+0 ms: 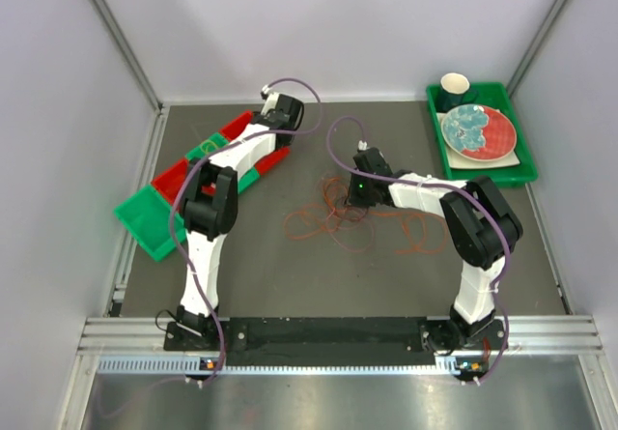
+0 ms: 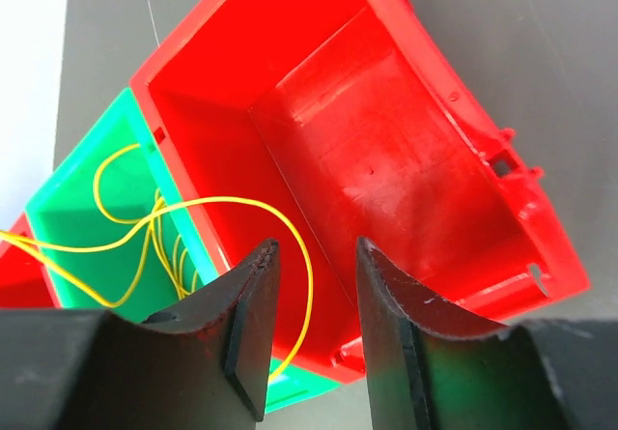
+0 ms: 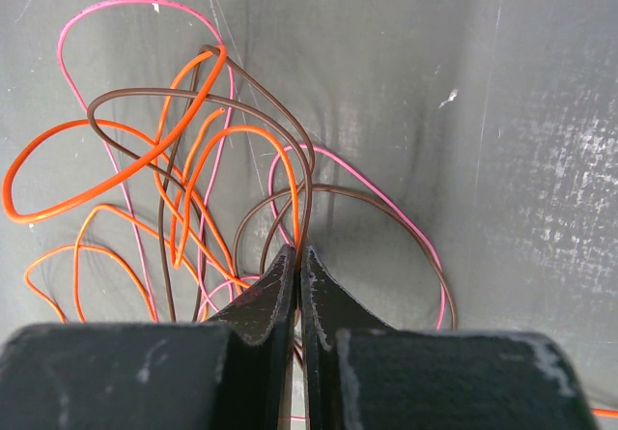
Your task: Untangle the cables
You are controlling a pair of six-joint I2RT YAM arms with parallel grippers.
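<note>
A tangle of thin orange, dark brown and pink cables [image 1: 328, 219] lies mid-table, with more orange loops [image 1: 417, 235] to its right. My right gripper [image 1: 341, 198] sits low at the tangle's upper edge. In the right wrist view it [image 3: 298, 251] is shut on the dark brown cable [image 3: 307, 174], which runs straight into its fingertips, beside orange [image 3: 97, 184] and pink [image 3: 106, 5] loops. My left gripper [image 1: 266, 119] hovers open [image 2: 317, 246] above a red bin [image 2: 386, 140]. A yellow cable [image 2: 222, 200] lies coiled in the green bin [image 2: 77, 217] and loops over into the red one.
A row of red and green bins [image 1: 154, 217] runs diagonally along the table's left side. A green tray [image 1: 526, 164] at the back right holds a red and blue plate [image 1: 478, 130] and a dark cup [image 1: 456, 87]. White walls enclose the table.
</note>
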